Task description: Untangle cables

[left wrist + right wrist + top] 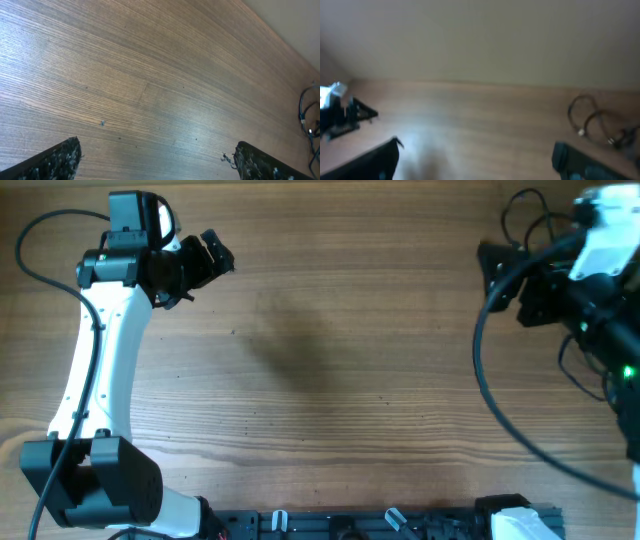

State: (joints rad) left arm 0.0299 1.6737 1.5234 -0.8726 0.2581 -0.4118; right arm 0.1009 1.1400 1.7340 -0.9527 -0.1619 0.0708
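Note:
The cables (513,212) are thin black loops at the far right of the table, partly hidden behind my right arm. They show at the right edge of the left wrist view (306,115). In the blurred right wrist view (592,121) they lie to the right, with a small pale plug. My left gripper (207,262) is open and empty at the far left, far from the cables; its jaws (157,159) frame bare wood. My right gripper (497,280) is open and empty, just left of the cables; its jaws (476,159) hold nothing.
The wooden table (330,380) fills the view. A thick black arm wire (482,370) curves over the right side. A black rail (400,525) runs along the near edge. The left arm (342,120) shows at the left of the right wrist view.

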